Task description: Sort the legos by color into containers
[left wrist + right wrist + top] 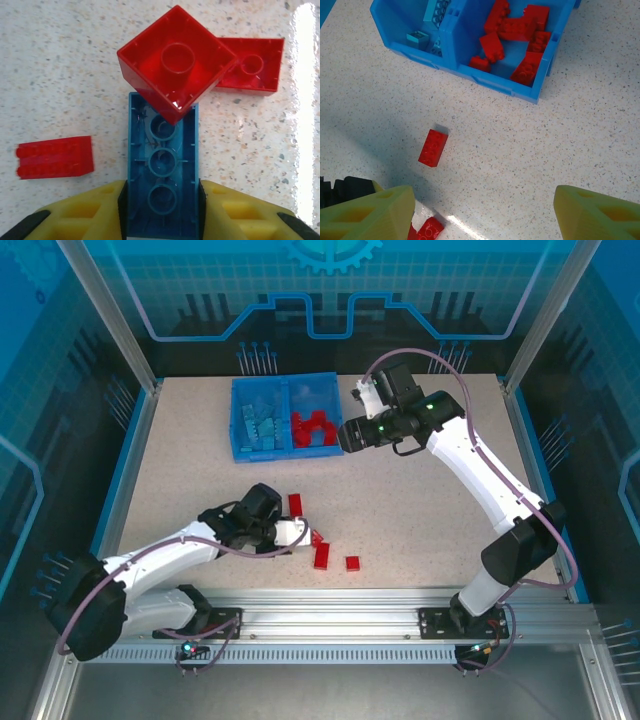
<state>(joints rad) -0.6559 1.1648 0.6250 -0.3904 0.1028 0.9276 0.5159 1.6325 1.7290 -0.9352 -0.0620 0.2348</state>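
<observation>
Far left of the left wrist view, a loose red brick point(55, 157) lies on the desk point(200, 470), well apart from the grip. The left gripper point(161, 192) is closed on a long blue brick point(162, 150), pads against both long sides at its near end, hollow side up. Risk: a red square brick point(176, 60) sits over the blue brick's far end, and I cannot tell if it is clipped on or just resting. Lifting could drag or flip it, or carry red into the blue side. Holding one end only, the brick may also pivot. Another red brick point(252, 67) lies just beyond. Open desk runs up to the bin point(270, 452), whose near wall must be cleared. Blue bricks are in its left compartment, red in its right. The right gripper point(482, 210) hangs wide open and empty, just beside the bin's right edge, away from the blue side.
</observation>
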